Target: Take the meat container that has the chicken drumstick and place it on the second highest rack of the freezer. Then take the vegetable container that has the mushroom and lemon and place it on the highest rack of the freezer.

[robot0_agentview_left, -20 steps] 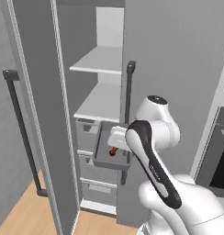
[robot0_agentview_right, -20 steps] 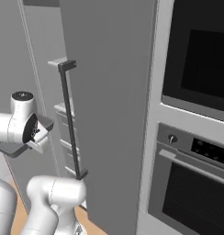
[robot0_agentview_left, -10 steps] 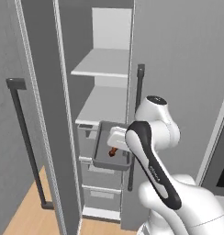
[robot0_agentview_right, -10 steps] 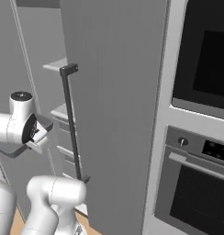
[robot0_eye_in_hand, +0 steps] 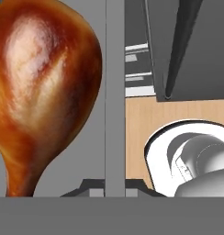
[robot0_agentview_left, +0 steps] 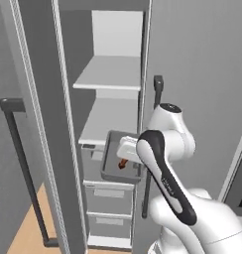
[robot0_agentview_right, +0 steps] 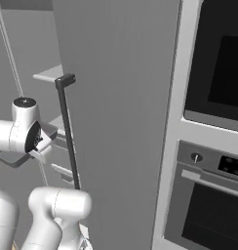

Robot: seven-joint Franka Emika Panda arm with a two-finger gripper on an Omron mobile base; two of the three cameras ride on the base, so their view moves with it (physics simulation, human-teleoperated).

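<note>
My gripper (robot0_agentview_left: 129, 149) is shut on the rim of the grey meat container (robot0_agentview_left: 113, 171), held level in front of the open freezer (robot0_agentview_left: 118, 34). The reddish-brown chicken drumstick (robot0_agentview_left: 122, 163) lies inside it. The tray hangs just below the second highest rack (robot0_agentview_left: 115, 119), in front of the grey drawers; the highest rack (robot0_agentview_left: 110, 72) is above. In the hand view the drumstick (robot0_eye_in_hand: 40, 82) looms large left of the tray's rim (robot0_eye_in_hand: 114, 92), which my gripper (robot0_eye_in_hand: 114, 190) clamps. From the right, my gripper (robot0_agentview_right: 40, 144) sits left of the door handle. The vegetable container, mushroom and lemon are out of view.
The freezer's left door with its dark bar handle (robot0_agentview_left: 24, 168) stands open at the left. The right grey door and its handle (robot0_agentview_right: 67, 132) are close beside my arm. Grey drawers (robot0_agentview_left: 108, 198) sit under the tray. A black-glass wall oven (robot0_agentview_right: 213, 97) is to the right.
The whole picture has shifted, so the base has driven along the freezer front. The tray stays in my grip at about the same height, in front of the drawers.
</note>
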